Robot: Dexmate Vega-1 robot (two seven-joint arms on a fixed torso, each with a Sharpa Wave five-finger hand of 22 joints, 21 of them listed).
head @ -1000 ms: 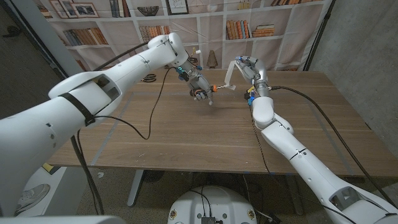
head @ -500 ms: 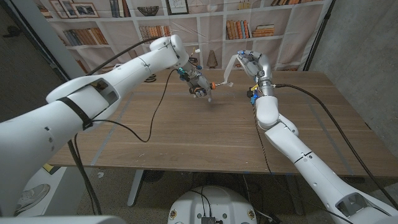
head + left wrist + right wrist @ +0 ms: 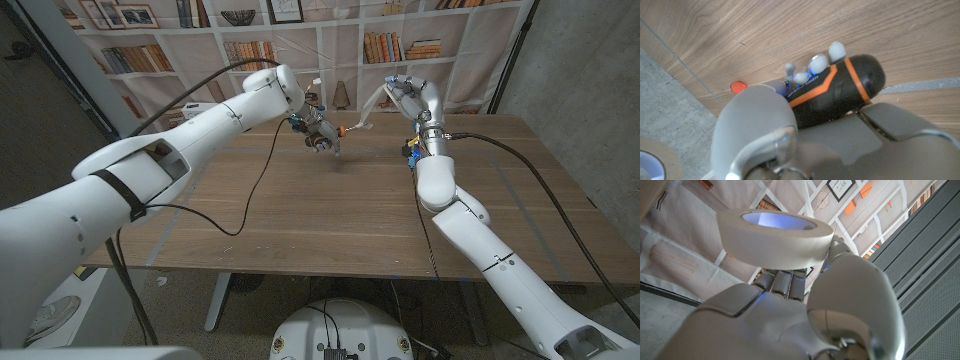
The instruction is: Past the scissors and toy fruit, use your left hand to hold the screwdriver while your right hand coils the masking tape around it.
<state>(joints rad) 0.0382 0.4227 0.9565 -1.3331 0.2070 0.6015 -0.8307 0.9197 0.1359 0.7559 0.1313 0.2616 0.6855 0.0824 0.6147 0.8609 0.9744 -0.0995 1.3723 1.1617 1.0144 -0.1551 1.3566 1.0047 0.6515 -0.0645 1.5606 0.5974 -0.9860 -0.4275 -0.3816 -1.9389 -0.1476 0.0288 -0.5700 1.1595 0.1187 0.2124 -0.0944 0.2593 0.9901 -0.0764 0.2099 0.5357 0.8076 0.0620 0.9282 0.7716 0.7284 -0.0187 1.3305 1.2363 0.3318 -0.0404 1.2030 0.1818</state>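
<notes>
Robot's left hand (image 3: pixel 318 133) grips a black-and-orange screwdriver (image 3: pixel 837 90) above the wooden table (image 3: pixel 330 215), while its right hand (image 3: pixel 405 97) holds a masking tape roll (image 3: pixel 775 235) aloft.

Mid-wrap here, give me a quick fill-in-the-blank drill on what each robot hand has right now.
1. The left robot hand grips a screwdriver whose handle is black and ____.
2. The right robot hand holds a roll of ____.
3. In the head view, a strip of tape runs from the right robot hand toward the ____.
4. Both robot hands are held above the wooden ____.

Missing words: orange; masking tape; screwdriver; table
</notes>
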